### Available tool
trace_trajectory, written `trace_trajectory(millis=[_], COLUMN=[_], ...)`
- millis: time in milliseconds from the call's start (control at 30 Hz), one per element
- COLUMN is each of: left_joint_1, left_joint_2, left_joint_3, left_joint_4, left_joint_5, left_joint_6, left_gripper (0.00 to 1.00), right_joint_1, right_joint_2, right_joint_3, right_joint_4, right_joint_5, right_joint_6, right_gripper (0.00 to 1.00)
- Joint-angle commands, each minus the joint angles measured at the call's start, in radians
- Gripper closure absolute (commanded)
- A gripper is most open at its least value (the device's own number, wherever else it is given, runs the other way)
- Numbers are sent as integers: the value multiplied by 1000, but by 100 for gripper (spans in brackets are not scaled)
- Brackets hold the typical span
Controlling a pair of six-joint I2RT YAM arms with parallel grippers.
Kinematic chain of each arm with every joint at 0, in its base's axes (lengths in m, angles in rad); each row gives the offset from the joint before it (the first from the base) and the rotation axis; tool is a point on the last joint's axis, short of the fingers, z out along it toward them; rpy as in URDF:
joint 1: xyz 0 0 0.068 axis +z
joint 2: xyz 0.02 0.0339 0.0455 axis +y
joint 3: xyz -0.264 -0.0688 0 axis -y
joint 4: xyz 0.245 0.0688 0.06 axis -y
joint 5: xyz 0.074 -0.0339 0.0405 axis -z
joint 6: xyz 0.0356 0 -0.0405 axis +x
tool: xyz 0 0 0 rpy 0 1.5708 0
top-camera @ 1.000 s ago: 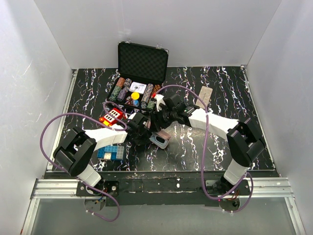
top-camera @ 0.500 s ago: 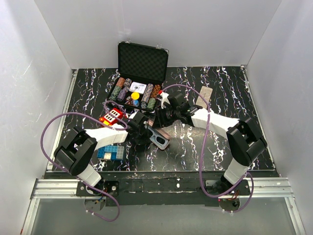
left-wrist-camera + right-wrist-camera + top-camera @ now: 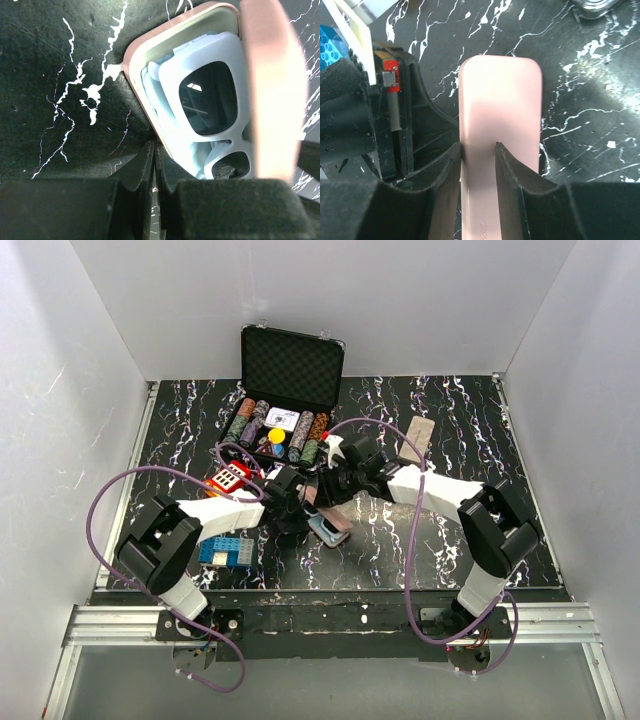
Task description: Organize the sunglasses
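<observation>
The sunglasses [image 3: 210,100] are white with dark lenses, the case [image 3: 500,110] pink, the table [image 3: 60,75] black veined white.

Bright, even overhead light; soft glare on the glossy tabletop [image 3: 590,100]; left fingers [image 3: 60,210] and pink lid [image 3: 272,90] blurred up close.

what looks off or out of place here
The pink case is only half closed, its top leaning over the white sunglasses lying inside. Nothing looks spilled or broken.
</observation>
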Motion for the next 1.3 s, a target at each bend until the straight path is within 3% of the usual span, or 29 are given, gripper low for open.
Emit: trace_trajectory(millis=[0,267,400,467,533,600,700,767,867,967,1067,1267], left_joint_1=[5,5,5,3,3,5,3,6,5,6,6,6], left_joint_2=[51,38,-3,-44,-116,-204,-354,-454,-589,-714,-813,-937], left_joint_3=[-1,-12,-18,-22,-30,-35,-27,-16,14,54,65,19], left_joint_4=[25,21,-5,-31,-60,-100,-191,-276,-426,-576,-684,-752], left_joint_5=[-55,-52,-58,-69,-89,-130,-198,-251,-337,-406,-449,-466], left_joint_6=[11,5,5,7,11,16,22,30,24,14,-13,-50], left_gripper=[98,98,96,87,68,57,33,25,2,2,2,2], right_joint_1=[70,83,83,83,85,83,85,85,83,85,94,116], right_joint_2=[41,63,34,3,-40,-98,-184,-195,-152,-74,-22,90], right_joint_3=[-28,-32,0,30,52,57,31,18,37,101,109,182], right_joint_4=[-82,-85,-129,-164,-190,-198,-177,-183,-223,-301,-258,-293], right_joint_5=[-30,-36,-4,24,64,113,176,205,211,223,222,245], right_joint_6=[-12,7,-15,-31,-48,-65,-84,-113,-162,-165,-185,-206], right_gripper=[67,65,58,51,45,37,17,15,13,12,11,9])
